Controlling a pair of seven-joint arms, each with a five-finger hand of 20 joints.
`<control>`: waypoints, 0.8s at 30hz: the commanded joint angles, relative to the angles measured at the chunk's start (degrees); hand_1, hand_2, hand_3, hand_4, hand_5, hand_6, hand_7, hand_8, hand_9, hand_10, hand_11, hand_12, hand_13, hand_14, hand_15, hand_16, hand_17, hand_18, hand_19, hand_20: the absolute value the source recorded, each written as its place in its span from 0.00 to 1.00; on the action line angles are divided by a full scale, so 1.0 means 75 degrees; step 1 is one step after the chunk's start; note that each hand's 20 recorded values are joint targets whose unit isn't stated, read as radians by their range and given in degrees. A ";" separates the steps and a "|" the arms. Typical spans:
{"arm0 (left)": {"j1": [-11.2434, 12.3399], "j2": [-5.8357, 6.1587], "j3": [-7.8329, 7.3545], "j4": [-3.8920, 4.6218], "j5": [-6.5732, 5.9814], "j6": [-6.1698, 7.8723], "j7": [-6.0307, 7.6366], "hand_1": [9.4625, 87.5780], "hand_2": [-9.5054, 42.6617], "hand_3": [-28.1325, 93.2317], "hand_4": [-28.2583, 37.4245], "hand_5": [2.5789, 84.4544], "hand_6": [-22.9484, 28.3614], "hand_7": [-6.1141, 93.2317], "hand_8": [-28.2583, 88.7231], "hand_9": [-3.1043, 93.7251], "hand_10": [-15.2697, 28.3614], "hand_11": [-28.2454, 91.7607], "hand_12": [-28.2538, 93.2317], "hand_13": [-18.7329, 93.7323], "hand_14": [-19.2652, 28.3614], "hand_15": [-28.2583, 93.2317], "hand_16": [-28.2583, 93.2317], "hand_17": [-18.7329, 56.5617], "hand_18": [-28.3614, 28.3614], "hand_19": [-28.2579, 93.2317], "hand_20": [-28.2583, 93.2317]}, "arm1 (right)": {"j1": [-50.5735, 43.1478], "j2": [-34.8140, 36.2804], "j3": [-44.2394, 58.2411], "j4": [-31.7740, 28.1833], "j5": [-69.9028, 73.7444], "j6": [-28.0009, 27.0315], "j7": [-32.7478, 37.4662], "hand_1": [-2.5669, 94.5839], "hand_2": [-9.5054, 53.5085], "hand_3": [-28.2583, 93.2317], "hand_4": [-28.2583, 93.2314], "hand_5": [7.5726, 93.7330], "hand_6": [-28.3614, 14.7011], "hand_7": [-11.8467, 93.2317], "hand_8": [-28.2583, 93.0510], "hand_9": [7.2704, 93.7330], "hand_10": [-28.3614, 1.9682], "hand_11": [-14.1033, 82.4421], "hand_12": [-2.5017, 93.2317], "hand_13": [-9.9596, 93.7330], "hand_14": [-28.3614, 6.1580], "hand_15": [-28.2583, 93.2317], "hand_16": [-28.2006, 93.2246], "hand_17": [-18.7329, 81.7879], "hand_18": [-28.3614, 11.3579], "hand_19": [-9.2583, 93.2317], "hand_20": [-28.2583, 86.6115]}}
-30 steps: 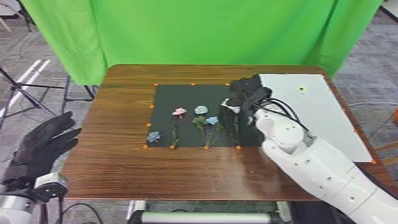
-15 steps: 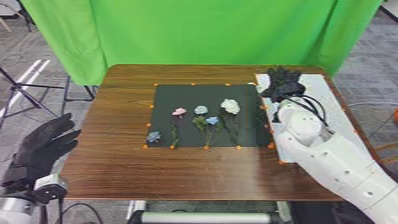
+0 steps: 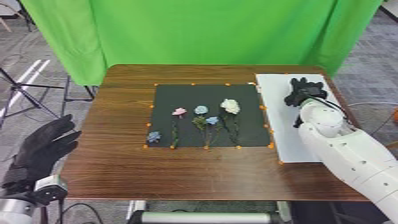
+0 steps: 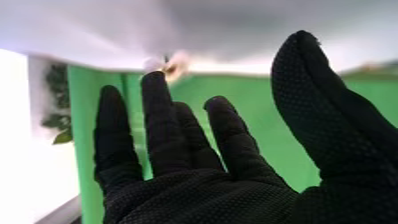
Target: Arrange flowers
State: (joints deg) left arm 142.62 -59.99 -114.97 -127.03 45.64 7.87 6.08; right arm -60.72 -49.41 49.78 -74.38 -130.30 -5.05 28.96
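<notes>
The right hand [image 3: 306,93] is wide, fingers straight and spread, thumb well apart from them, at the white board [image 3: 286,131]; whether it touches the board I cannot tell. Just beside the board lies the dark mat [image 3: 182,94], orange marks along its edges, with the flowers on it. Nearest the board is the white flower [image 3: 230,105], its bloom large and ruffled, its dark stem running toward the robot. Next come a small blue flower [image 3: 212,120] and a pale blue one [image 3: 202,109] with leafy green below, then a pink flower [image 3: 179,111] on a long, thin stem. A dusty-blue flower [image 3: 154,136] sits at the mat's near left corner. Beyond the table's [image 3: 115,170] left edge, the left hand [image 3: 35,145] has its fingers extended.
</notes>
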 commanded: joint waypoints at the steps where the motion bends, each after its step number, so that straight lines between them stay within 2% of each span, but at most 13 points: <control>1: 0.0063 -0.0022 0.0015 -0.0020 0.0001 -0.0006 -0.0039 0.23 0.20 0.83 0.02 0.34 0.50 0.31 0.13 0.30 0.61 0.44 0.36 0.36 0.70 0.50 0.24 0.14 0.84 0.59 0.31 | 0.0414 -0.0050 -0.0333 0.0594 0.0373 -0.0171 -0.0055 0.32 0.09 0.98 0.02 0.15 0.48 0.33 0.15 0.18 0.46 0.23 0.27 0.45 0.61 0.32 0.43 0.26 0.28 0.58 0.43; 4: 0.0065 -0.0024 0.0021 -0.0021 0.0004 -0.0002 -0.0047 0.23 0.20 0.83 0.02 0.34 0.50 0.31 0.13 0.30 0.61 0.44 0.36 0.36 0.70 0.50 0.24 0.14 0.84 0.59 0.31 | 0.0439 -0.0044 -0.0477 0.0673 0.0402 0.0355 0.0044 0.33 0.09 0.99 0.02 0.20 0.49 0.37 0.12 0.26 0.47 0.27 0.23 0.51 0.65 0.35 0.40 0.29 0.30 0.63 0.44; 5: 0.0065 -0.0030 0.0028 -0.0021 -0.0004 -0.0007 -0.0047 0.23 0.20 0.82 0.02 0.34 0.50 0.31 0.13 0.30 0.61 0.44 0.36 0.36 0.70 0.50 0.24 0.14 0.84 0.59 0.31 | 0.0432 -0.0040 -0.0494 0.0671 0.0357 0.0469 0.0035 0.35 0.06 0.99 0.01 0.29 0.52 0.40 0.11 0.36 0.50 0.32 0.22 0.58 0.68 0.39 0.39 0.32 0.34 0.66 0.45; 8: 0.0080 -0.0039 0.0016 -0.0028 0.0005 -0.0026 -0.0041 0.23 0.20 0.83 0.02 0.34 0.50 0.31 0.13 0.30 0.61 0.44 0.36 0.36 0.70 0.50 0.24 0.14 0.84 0.59 0.31 | 0.0364 0.0009 -0.0500 0.0600 0.0420 0.0973 -0.0170 0.39 0.03 0.98 0.00 0.46 0.59 0.47 0.08 0.53 0.56 0.42 0.24 0.69 0.74 0.46 0.38 0.38 0.40 0.71 0.46; 9: 0.0067 -0.0028 0.0021 -0.0022 -0.0002 -0.0015 -0.0032 0.23 0.20 0.82 0.02 0.34 0.50 0.31 0.13 0.30 0.61 0.44 0.36 0.36 0.70 0.50 0.24 0.14 0.84 0.59 0.31 | 0.0358 0.0043 -0.0553 0.0573 0.0384 0.1166 -0.0157 0.41 0.01 0.96 0.00 0.50 0.62 0.49 0.11 0.57 0.58 0.44 0.25 0.73 0.76 0.46 0.42 0.40 0.41 0.72 0.47; 11: 0.0090 -0.0041 -0.0003 -0.0029 -0.0002 -0.0019 -0.0012 0.23 0.20 0.82 0.02 0.34 0.50 0.31 0.13 0.30 0.61 0.44 0.36 0.36 0.70 0.50 0.24 0.14 0.84 0.59 0.31 | 0.0344 0.0072 -0.0562 0.0501 0.0336 0.1335 -0.0281 0.45 0.00 0.93 0.00 0.55 0.63 0.53 0.17 0.63 0.63 0.44 0.29 0.78 0.80 0.44 0.48 0.43 0.42 0.72 0.49; 13: 0.0089 -0.0025 -0.0009 -0.0029 -0.0007 -0.0010 -0.0017 0.23 0.20 0.82 0.03 0.34 0.50 0.31 0.13 0.30 0.61 0.44 0.36 0.36 0.70 0.50 0.24 0.14 0.84 0.59 0.31 | 0.0258 0.0166 -0.0496 0.0274 0.0492 0.1421 -0.0347 0.49 0.00 0.90 0.00 0.62 0.65 0.57 0.19 0.75 0.70 0.33 0.43 0.83 0.81 0.44 0.52 0.49 0.46 0.71 0.51; 15: 0.0106 -0.0032 -0.0022 -0.0036 -0.0003 0.0000 -0.0012 0.23 0.20 0.83 0.03 0.34 0.50 0.31 0.13 0.30 0.61 0.44 0.36 0.36 0.70 0.50 0.24 0.14 0.84 0.59 0.31 | 0.0191 0.0211 -0.0448 0.0136 0.0410 0.1628 -0.0450 0.51 0.00 0.89 0.00 0.67 0.66 0.58 0.20 0.82 0.73 0.29 0.48 0.88 0.79 0.45 0.53 0.52 0.46 0.72 0.53; 18: 0.0105 -0.0034 -0.0012 -0.0035 0.0000 -0.0010 -0.0013 0.23 0.20 0.83 0.02 0.34 0.50 0.31 0.13 0.30 0.61 0.44 0.36 0.36 0.70 0.50 0.24 0.14 0.84 0.59 0.31 | 0.0128 0.0262 -0.0456 -0.0086 0.0294 0.2186 -0.0342 0.51 0.00 0.89 0.00 0.70 0.67 0.59 0.23 0.86 0.73 0.30 0.51 0.90 0.79 0.48 0.54 0.53 0.44 0.73 0.55; 20: 0.0101 -0.0038 -0.0021 -0.0026 -0.0003 -0.0040 -0.0019 0.23 0.20 0.83 0.02 0.34 0.50 0.31 0.13 0.30 0.61 0.44 0.36 0.36 0.70 0.50 0.24 0.14 0.84 0.59 0.31 | 0.0118 0.0339 -0.0531 -0.0237 0.0080 0.2405 -0.0081 0.51 0.00 0.89 0.00 0.69 0.68 0.61 0.28 0.85 0.72 0.33 0.56 0.89 0.79 0.53 0.55 0.51 0.41 0.76 0.58; 24: 0.0090 -0.0032 -0.0028 -0.0020 0.0002 -0.0034 -0.0053 0.23 0.19 0.83 0.02 0.34 0.50 0.31 0.13 0.30 0.61 0.44 0.36 0.36 0.70 0.50 0.24 0.14 0.84 0.59 0.31 | 0.0049 0.0410 -0.0669 -0.0399 -0.0626 0.2771 0.0346 0.48 0.00 0.91 0.00 0.60 0.69 0.68 0.28 0.75 0.69 0.43 0.59 0.80 0.79 0.65 0.54 0.47 0.37 0.77 0.62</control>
State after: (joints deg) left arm 142.70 -59.97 -114.88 -127.01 45.63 7.85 6.04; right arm -60.28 -47.47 45.97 -75.20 -127.28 11.46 26.93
